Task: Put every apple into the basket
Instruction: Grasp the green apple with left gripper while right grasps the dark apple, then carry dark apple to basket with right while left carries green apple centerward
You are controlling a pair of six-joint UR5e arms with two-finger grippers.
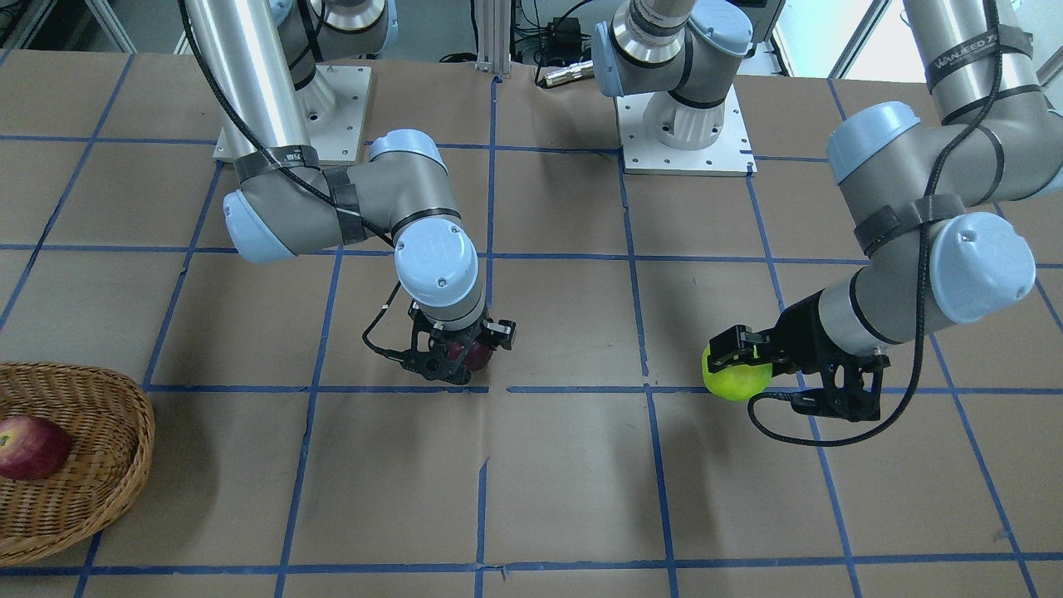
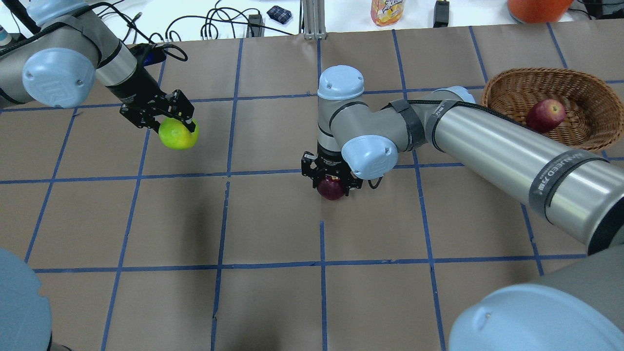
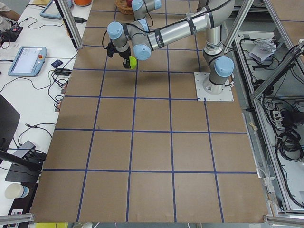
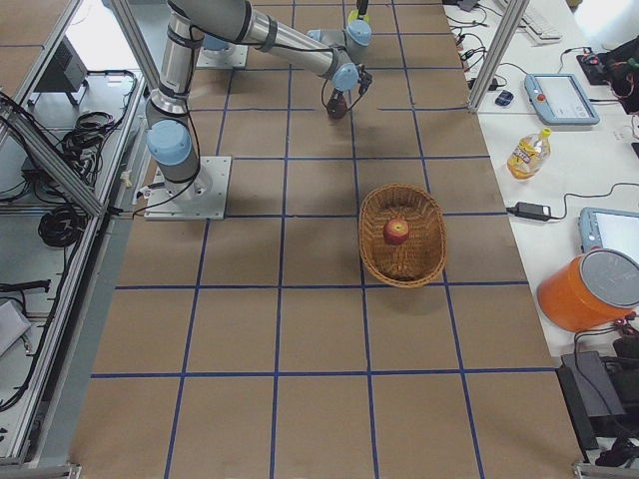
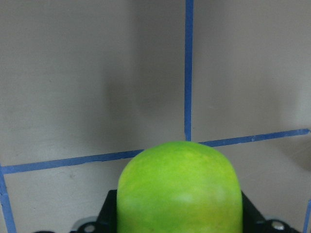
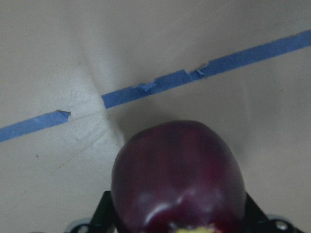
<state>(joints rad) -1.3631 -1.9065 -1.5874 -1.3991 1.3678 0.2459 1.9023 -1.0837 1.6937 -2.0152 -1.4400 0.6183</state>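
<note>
One basket point(image 2: 592, 105) sits at the counter's right end. Right hand point(image 2: 332, 183) clamps maroon apple point(image 2: 331, 190) mid-counter. Left hand point(image 2: 176, 127) clamps green apple point(image 2: 178, 136) far left. Red apple point(image 2: 545, 115) lies in the basket. Risks: arms clash when converging; green apple slips on the long carry.

A black strap point(image 1: 980, 51) on the left arm point(image 1: 913, 183) read "WANJEED". The bottle label point(image 2: 386, 7) was too blurred to read.

Basket point(image 1: 124, 465) cut off @ front view's edge; maroon apple point(image 2: 330, 193) mostly hidden under right tool point(image 2: 331, 183).
</note>
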